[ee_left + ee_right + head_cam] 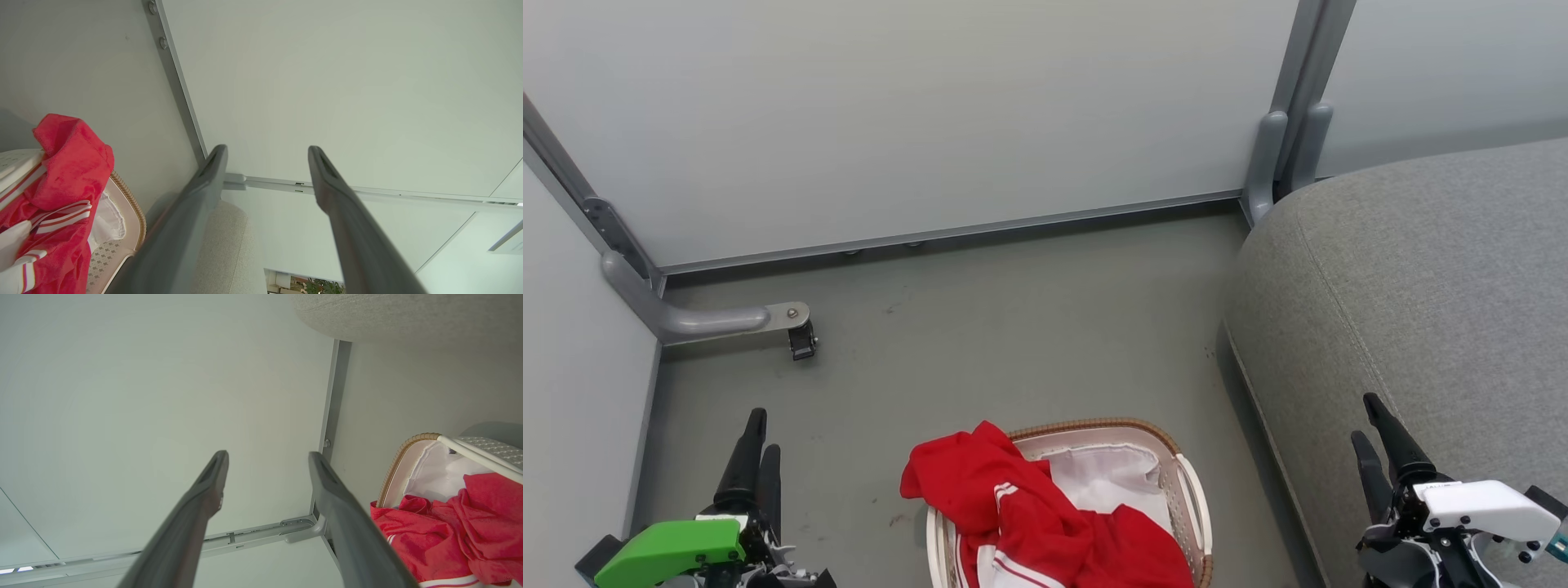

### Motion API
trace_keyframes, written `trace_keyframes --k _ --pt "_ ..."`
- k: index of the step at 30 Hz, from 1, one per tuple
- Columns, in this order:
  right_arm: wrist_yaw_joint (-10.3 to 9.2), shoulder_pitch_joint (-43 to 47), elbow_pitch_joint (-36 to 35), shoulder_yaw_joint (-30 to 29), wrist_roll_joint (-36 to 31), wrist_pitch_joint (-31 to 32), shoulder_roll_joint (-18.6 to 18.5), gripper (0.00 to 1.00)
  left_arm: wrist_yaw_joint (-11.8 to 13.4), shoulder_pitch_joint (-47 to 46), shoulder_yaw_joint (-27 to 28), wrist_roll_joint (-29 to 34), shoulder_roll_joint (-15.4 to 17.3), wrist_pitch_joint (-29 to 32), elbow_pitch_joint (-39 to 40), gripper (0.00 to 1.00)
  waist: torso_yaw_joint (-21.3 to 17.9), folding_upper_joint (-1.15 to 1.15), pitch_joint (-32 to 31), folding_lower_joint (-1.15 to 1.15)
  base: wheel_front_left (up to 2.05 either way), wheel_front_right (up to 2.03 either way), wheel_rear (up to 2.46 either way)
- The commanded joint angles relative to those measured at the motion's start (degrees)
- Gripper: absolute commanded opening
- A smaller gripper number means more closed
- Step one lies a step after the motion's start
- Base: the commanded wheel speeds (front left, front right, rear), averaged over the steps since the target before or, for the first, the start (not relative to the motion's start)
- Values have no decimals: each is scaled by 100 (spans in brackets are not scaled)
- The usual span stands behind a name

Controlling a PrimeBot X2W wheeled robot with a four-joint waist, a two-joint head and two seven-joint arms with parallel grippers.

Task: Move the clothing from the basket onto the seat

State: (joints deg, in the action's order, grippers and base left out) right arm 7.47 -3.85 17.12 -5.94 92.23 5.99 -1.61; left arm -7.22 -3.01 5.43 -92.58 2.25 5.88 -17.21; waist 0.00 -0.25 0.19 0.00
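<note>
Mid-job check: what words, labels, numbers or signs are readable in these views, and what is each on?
No text can be read.
Tiny dark mark on the white housing of the right gripper: too small to read.
The clothing: white stripes, no legible print.
The basket and the seat: no text.

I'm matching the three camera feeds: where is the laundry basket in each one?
Head view: basket at bottom centre, on the floor.
Left wrist view: basket at lower left.
Right wrist view: basket at lower right.
Shared landmark: red clothing heaped in it.
</note>
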Motion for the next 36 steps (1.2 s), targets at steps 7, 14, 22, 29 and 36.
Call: trace_keyframes --k 7,14,22,29,36 --pt "1 -18 -144 75 -212 -239 -52 100 -10 -73 -249 106 22 -237 208 100 4 2 1 0 0 0 0" --pt "2 -9 -125 -21 -607 -426 -62 100 -12 -71 -388 390 28 -422 283 100 12 4 -8 0 0 0 0" --pt "2 8 -304 -158 -1416 -617 -72 100 -15 -105 -514 1125 34 -614 456 100 27 5 -18 0 0 0 0" --pt "2 30 -532 -229 -2218 -779 -80 100 -17 -111 -603 1927 39 -772 688 100 52 7 -17 0 0 0 0" --pt "2 84 -791 -139 -3098 -921 -88 100 11 -98 -676 2834 43 -914 825 100 71 8 -16 0 0 0 0"
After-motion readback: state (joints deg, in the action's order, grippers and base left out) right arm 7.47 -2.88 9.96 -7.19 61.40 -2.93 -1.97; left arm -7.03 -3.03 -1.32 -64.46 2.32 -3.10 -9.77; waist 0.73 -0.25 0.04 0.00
